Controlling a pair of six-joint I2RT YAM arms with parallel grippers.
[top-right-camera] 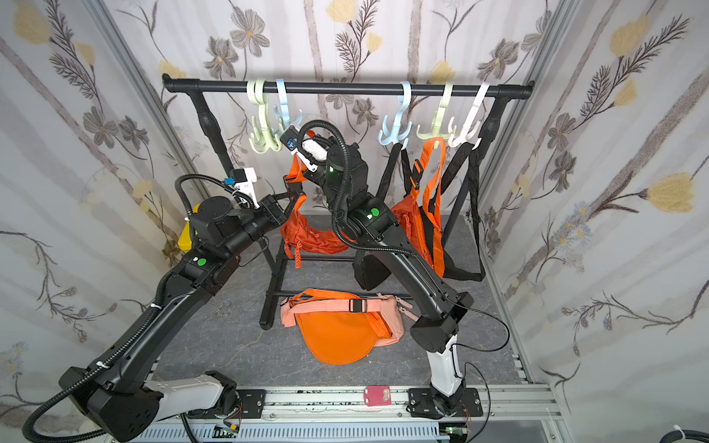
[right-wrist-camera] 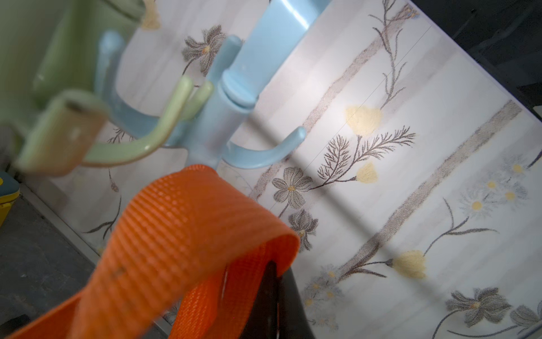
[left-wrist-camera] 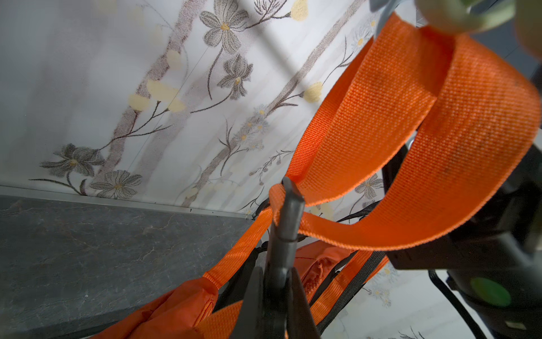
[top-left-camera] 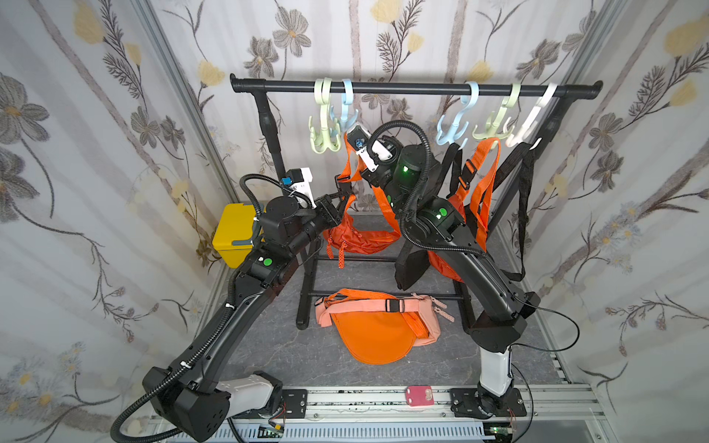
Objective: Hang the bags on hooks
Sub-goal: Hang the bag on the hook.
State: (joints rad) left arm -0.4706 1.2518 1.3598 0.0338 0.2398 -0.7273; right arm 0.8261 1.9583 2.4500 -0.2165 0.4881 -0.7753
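- Orange woven webbing strap (left-wrist-camera: 434, 123) fills both wrist views, a wide flat band looping close before each lens.
- That strap belongs to the orange fabric sling bag (top-left-camera: 360, 236), which hangs in mid-air between the two arms, below the black metal rail (top-left-camera: 414, 88) and above the grey stone-patterned floor (top-left-camera: 268, 345); it rests on no hook.
- Left gripper (top-left-camera: 342, 190) is clamped shut on the strap close to the bag's body, its dark fingers (left-wrist-camera: 286, 217) pinching the webbing in the left wrist view.
- Right gripper (top-left-camera: 364, 173) is closed on the strap higher up, lifting a loop of it just beneath the pale blue plastic multi-prong hook (right-wrist-camera: 231, 102).
- Strap loop and blue hook stand near each other, but I cannot tell whether they touch.
- Pale green plastic hook (top-left-camera: 324, 130) hangs just beside the blue one.
- Another orange sling bag (top-left-camera: 479, 184) hangs further along the rail with black straps (top-left-camera: 521, 191) beside it.
- Peach-and-orange waist bag (top-left-camera: 380, 326) lies flat on the floor.
- Yellow plastic box (top-left-camera: 234, 234) sits behind the left arm.
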